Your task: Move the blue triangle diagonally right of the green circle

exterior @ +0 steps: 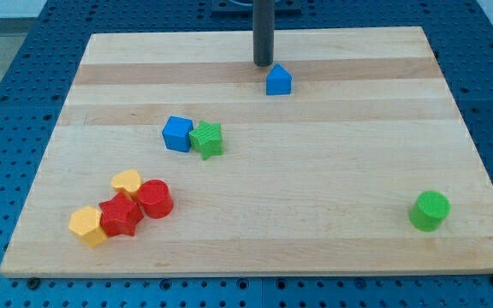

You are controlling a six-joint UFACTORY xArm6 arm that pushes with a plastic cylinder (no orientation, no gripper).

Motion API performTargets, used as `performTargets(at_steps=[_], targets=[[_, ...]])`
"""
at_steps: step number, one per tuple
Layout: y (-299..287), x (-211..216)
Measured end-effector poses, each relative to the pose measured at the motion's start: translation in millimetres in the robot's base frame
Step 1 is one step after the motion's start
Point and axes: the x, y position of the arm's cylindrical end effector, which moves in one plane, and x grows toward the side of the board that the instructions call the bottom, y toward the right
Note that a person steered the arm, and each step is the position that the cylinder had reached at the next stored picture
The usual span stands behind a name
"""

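A: Starting at the view's bottom, nearest stuff first. What's bottom-left on the wooden board (255, 248)?

B: Cluster of four. Yellow hexagon block (87, 226) lowest and furthest to the view's left, touching a red star block (121, 216). Red cylinder (155, 198) sits just right of the star, touching it. Yellow heart-ish block (127, 181) tucked behind those two, abt touching both.

A: And bottom-right?

B: Green circle (430, 210), a short cylinder, alone, near the board's right edge. Well apart from everything else.

A: Mid-board?

B: Blue cube (177, 133) w/ a green star (206, 139) pressed against its right side. They sit left of centre, above the red/yellow cluster, clear gap between the two groups.

A: Task block?

B: Blue triangle (278, 80) is up near the view's top, a bit right of centre. More a little house shape from here, pointed top. It's far up and left of the green circle, most of the board between them.

A: Where's my tip?

B: My tip (263, 65) is down at the board, just up-left of the blue triangle. Very near it; can't tell if touching, looks like a sliver of gap. Rod (264, 30) runs straight up out of the view's top.

A: Open or closed end?

B: N/A, it's a plain rod, no jaws to part or close, holding nothing.

A: Surroundings?

B: Blue perforated table (7, 103) all round the board.
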Motion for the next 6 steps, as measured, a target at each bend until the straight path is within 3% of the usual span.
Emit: performTargets(at_steps=[1,2,5,6], targets=[[-0.9,11.4],[21.6,55.1],[201.9,203.7],[224.2,231.7]])
